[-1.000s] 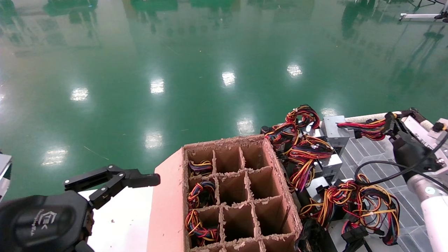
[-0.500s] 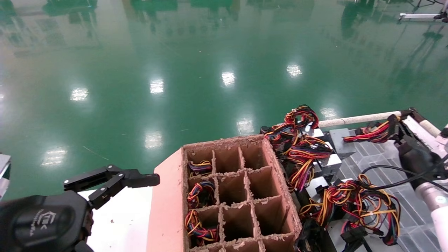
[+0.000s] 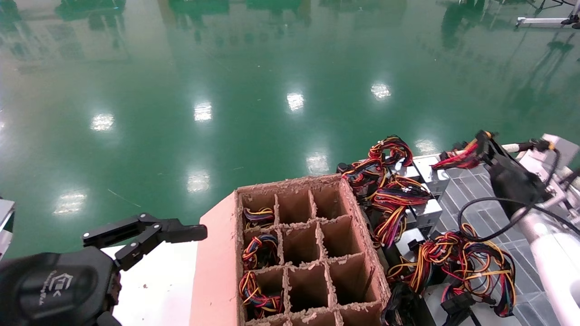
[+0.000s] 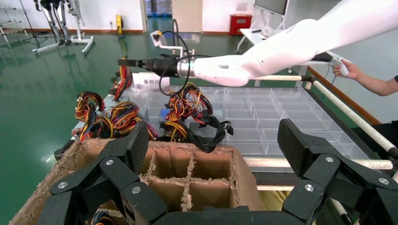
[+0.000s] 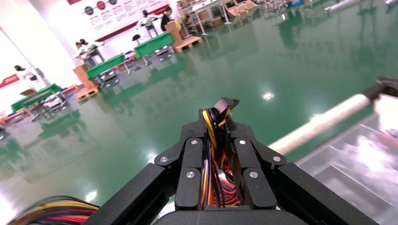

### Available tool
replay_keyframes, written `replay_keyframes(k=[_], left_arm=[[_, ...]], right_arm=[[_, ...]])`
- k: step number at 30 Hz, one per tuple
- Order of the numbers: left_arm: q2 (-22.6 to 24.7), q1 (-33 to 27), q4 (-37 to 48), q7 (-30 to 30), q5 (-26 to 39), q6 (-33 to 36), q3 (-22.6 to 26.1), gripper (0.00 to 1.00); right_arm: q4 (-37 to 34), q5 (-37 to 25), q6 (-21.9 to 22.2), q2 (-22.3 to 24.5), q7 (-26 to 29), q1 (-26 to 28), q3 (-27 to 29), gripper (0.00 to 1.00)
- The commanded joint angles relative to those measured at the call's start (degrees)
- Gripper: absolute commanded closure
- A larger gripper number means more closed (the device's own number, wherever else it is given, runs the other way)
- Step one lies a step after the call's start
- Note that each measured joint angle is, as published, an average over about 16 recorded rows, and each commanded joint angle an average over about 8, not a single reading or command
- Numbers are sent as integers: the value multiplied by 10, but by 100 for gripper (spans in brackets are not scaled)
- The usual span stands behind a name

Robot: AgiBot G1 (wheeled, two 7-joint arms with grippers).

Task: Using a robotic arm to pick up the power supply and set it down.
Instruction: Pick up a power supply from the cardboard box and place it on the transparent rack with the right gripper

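The green floor (image 3: 226,90) spreads far beyond both grippers, glossy with lamp reflections. Under the right gripper lies a clear compartment tray (image 3: 480,199) with a white padded rail (image 4: 349,112) along its edge; a white label with dark writing stands on the tray beside the gripper, too small to read. Between the two grippers sits a brown cardboard crate (image 3: 312,253) split into cells by dividers. The cells in the column nearest the left gripper hold coloured wire bundles, and the crate's near end is cut off by the picture edge.

The robotic arm (image 4: 281,51), white-shelled, reaches across the tray, its lower part cut off in the head view. Below and beside its claw lie several grey boxes under loose yellow, orange and red wire looms (image 3: 457,262).

The right gripper (image 5: 219,140) is clamped tight on a red, black and yellow wire bundle (image 3: 455,159), raised above the tray's far corner. The power supply (image 3: 429,166), a small grey box, sits at the end of that bundle just off the claw's tip. Whether it rests on the tray or hangs clear cannot be made out.

The left gripper (image 3: 149,231) hovers beside the crate over a white surface (image 3: 154,285), fingers spread wide, holding nothing. A logo shows on its black wrist housing; the lettering is unreadable.
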Motion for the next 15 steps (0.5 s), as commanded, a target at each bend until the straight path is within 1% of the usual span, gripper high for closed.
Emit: replay_keyframes(k=[1, 2, 3, 4, 15], left_arm=[[0, 0, 0, 0, 0, 0, 0, 0], [0, 0, 0, 0, 0, 0, 0, 0], [0, 0, 0, 0, 0, 0, 0, 0], [0, 0, 0, 0, 0, 0, 0, 0], [0, 0, 0, 0, 0, 0, 0, 0]], right_arm=[[1, -6, 5, -5, -1, 9, -4, 22], [1, -7, 6, -6, -1, 10, -5, 10], [1, -8, 7, -7, -2, 11, -6, 1], [1, -9, 7, -8, -2, 12, -6, 0], [1, -8, 8, -6, -2, 11, -5, 0]])
